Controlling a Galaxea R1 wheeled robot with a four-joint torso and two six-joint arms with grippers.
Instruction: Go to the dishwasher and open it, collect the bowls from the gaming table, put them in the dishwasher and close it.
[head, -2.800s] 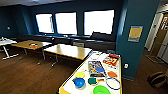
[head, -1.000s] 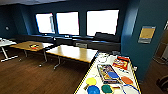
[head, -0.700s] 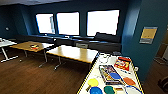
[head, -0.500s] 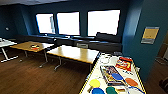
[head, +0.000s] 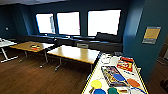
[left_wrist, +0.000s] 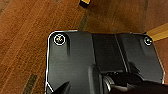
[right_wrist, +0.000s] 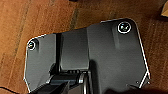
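pincers: opening and load, cannot tell
bowls (head: 96, 83): sitting on gaming table (head: 100, 72), lower right
progress: collecting not begun

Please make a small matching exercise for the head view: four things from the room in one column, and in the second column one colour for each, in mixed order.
Things:
1. nearest bowl at the gaming table's near end
2. bowl just behind it
3. flat box farther along the table
4. wooden table in the middle of the room

Colours:
A. light brown
B. blue
C. red
D. yellow

Pairs: 1-B, 2-D, 3-C, 4-A
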